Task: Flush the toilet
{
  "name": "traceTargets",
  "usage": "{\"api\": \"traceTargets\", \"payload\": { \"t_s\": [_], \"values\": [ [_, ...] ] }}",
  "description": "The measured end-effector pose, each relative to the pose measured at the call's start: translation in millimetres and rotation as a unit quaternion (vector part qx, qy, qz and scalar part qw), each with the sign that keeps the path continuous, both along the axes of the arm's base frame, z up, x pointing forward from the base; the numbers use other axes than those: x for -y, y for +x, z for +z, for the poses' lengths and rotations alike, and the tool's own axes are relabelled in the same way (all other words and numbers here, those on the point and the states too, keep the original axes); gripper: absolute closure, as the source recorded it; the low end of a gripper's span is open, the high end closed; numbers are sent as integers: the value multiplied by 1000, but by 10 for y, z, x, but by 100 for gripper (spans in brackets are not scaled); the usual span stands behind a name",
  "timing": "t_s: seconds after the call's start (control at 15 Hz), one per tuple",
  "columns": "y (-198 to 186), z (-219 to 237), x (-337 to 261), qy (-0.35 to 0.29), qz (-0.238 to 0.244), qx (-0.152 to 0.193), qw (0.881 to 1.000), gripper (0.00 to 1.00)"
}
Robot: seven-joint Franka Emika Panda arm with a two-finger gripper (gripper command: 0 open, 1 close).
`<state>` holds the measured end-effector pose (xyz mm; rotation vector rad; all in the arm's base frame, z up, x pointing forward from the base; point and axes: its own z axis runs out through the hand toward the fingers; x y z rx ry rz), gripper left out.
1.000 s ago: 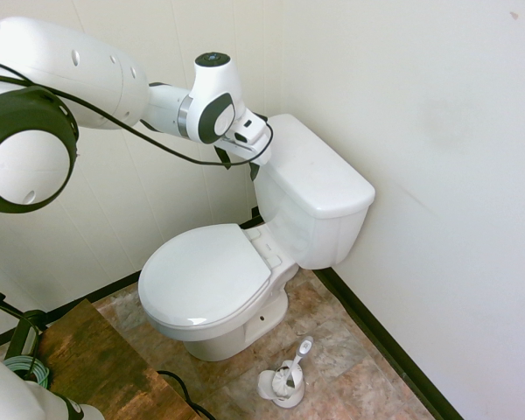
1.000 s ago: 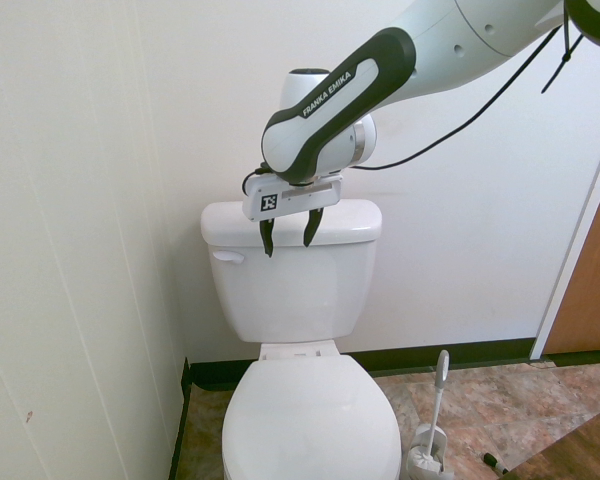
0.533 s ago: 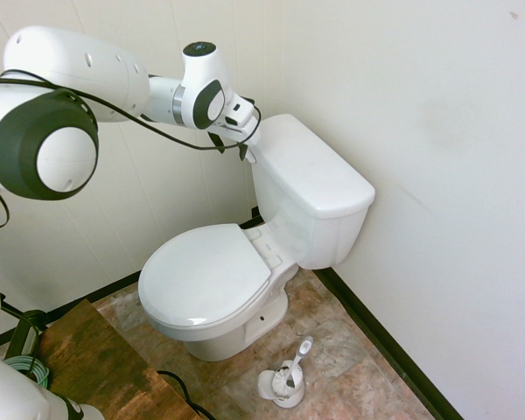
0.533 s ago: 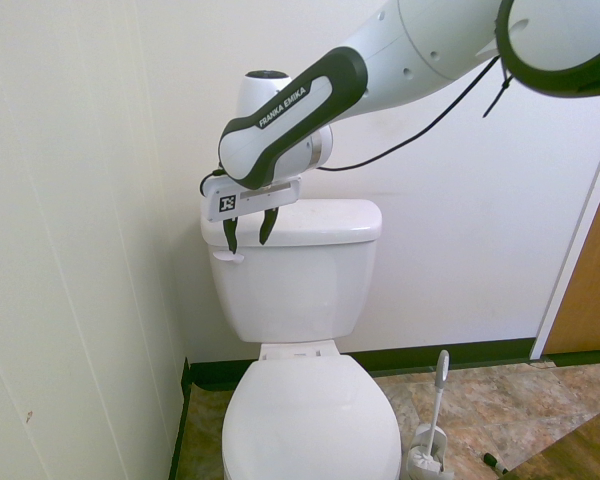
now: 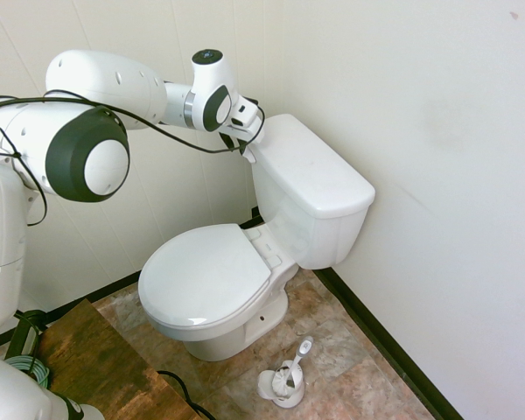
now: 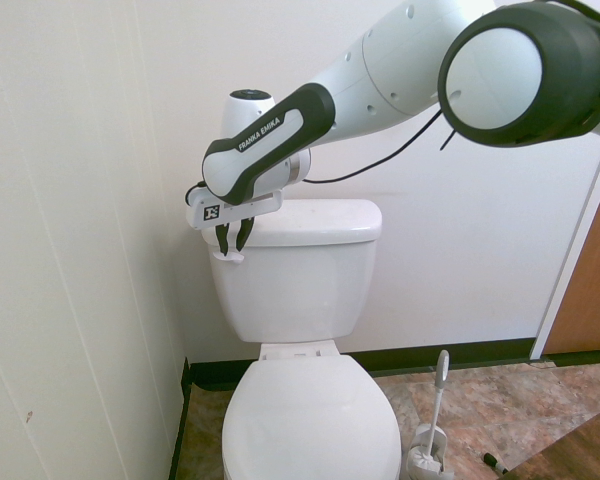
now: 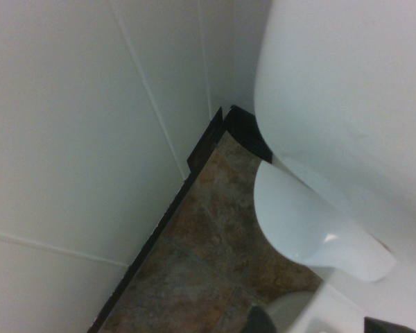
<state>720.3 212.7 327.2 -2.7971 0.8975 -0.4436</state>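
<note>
Toilet [image 6: 300, 290]: white, glossy, set in a room corner against pale panelled walls [image 6: 70, 250]; seat lid [image 5: 206, 276] down, boxy tank [image 5: 311, 197] closed by its lid. In the second exterior view the tank is found at 12 o'clock of the seat lid, and a small white flush lever [image 6: 230, 256] is mounted at the tank front's upper corner, toward 9 o'clock. Gripper [image 6: 232, 238]: carried on the white arm [image 6: 380, 70], pointed steeply down, placed directly over the lever at the tank's corner. The two dark fingers [image 6: 223, 236] are seen narrowly parted, tips just above or at the lever; contact cannot be told, and nothing is seen gripped. In the wrist view the lever [image 7: 312, 222] is shown close up, projecting from the tank wall over the tiled floor [image 7: 208, 236]. Toilet brush [image 5: 289, 372]: in its holder on the brown floor, at 5 o'clock of the bowl in the first exterior view.
</note>
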Motion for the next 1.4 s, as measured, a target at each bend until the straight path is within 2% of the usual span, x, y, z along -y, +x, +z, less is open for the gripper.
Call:
{"api": "traceTargets", "payload": {
  "t_s": [0.67, 1.4],
  "values": [
    [277, -148, -63, -1, -17, 20, 1000, 100],
    [318, -461, -98, 12, -27, 2, 1000, 100]
  ]
}}
